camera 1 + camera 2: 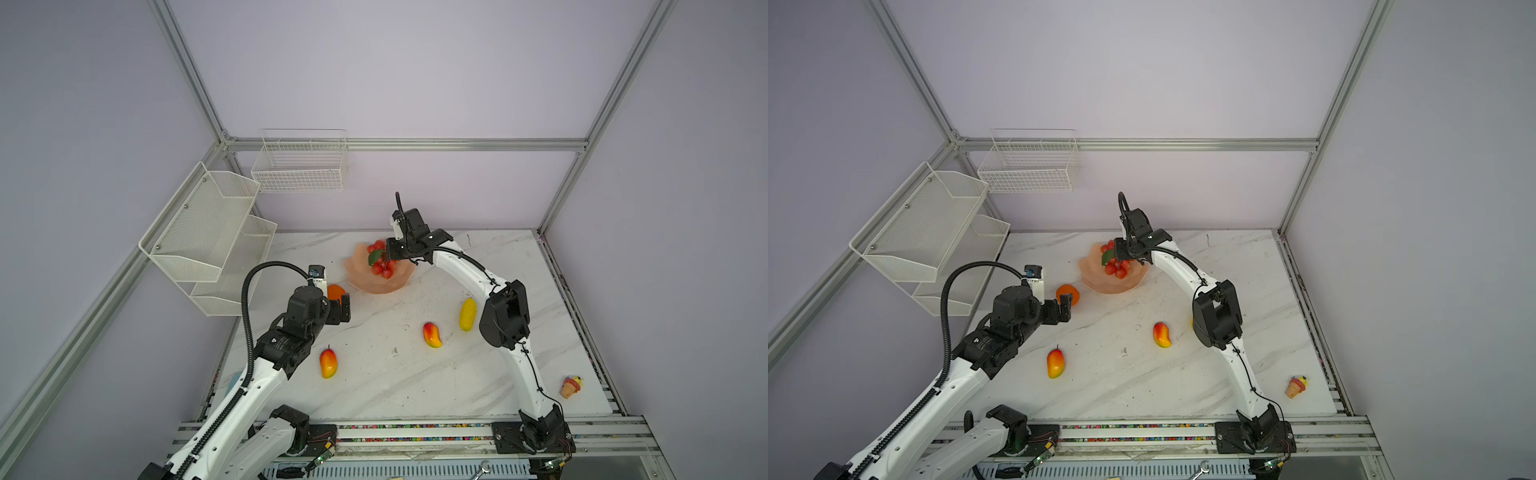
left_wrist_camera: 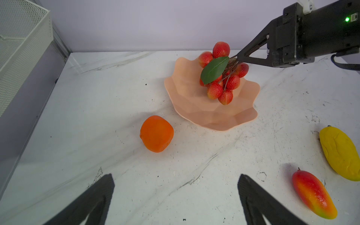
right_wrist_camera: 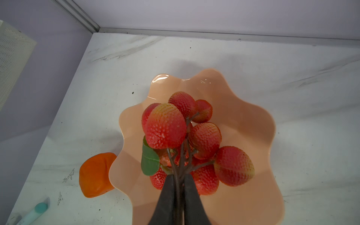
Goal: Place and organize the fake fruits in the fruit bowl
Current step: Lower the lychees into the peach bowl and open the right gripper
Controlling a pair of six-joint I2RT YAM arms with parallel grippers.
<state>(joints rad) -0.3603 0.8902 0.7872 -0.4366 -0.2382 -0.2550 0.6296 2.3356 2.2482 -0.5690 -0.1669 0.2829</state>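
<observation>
Right fingers clamp the stemmed red berry cluster over the glossy peach-pink wavy-rimmed bowl; left fingers stand wide apart near the round orange fruit.

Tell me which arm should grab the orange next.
Left. The left gripper is open with the orange just ahead, while the right gripper is shut on the berry cluster over the fruit bowl.

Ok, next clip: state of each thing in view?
berry cluster: hanging by its stem over the fruit bowl
right gripper: shut on berry cluster's stem
left gripper: open, empty
orange: on table, beside bowl
left mango: lying on table
middle mango: lying on table
yellow fruit: lying on table
cone toy: on table
</observation>
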